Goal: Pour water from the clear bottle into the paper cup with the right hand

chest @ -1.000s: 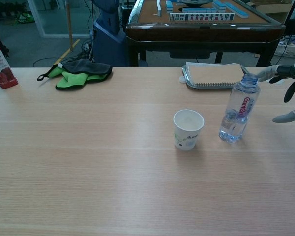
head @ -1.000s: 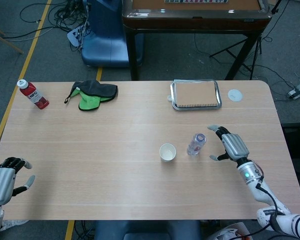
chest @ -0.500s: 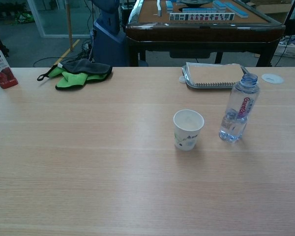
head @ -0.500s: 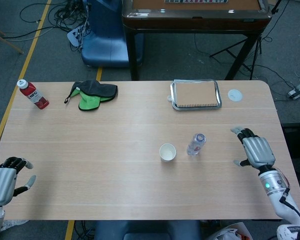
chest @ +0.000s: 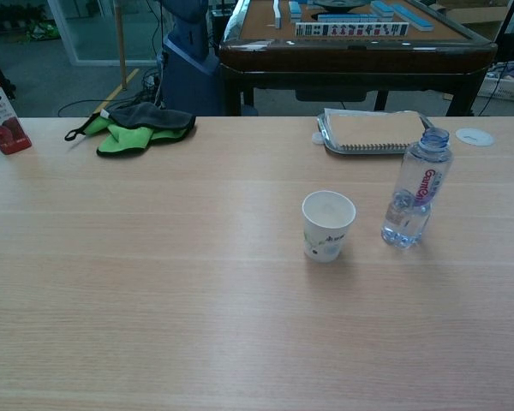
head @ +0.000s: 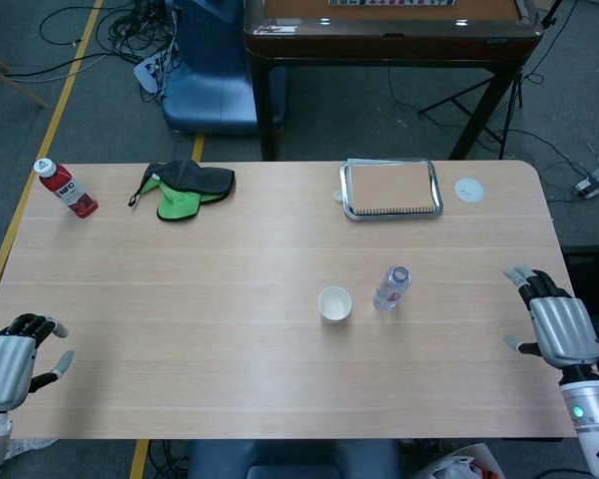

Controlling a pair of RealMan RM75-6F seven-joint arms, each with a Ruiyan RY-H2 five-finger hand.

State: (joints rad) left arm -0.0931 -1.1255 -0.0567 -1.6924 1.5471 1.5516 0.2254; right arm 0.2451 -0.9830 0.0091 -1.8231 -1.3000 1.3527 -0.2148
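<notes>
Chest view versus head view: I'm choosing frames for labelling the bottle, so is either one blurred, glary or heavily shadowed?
Chest view: sharp, the clear plastic water bottle has a readable label and only a faint shadow, no glare. Head view: evenly lit and in focus, but the bottle and white paper cup show small from above.

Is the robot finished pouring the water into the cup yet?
Done: the clear bottle stands upright beside the paper cup with no cap on. Whether the cup holds water cannot be told. In hand: nothing; the right hand is open near the table's right edge, away from the bottle, and the left hand waits at the left. Whether pouring is left cannot be told.
</notes>
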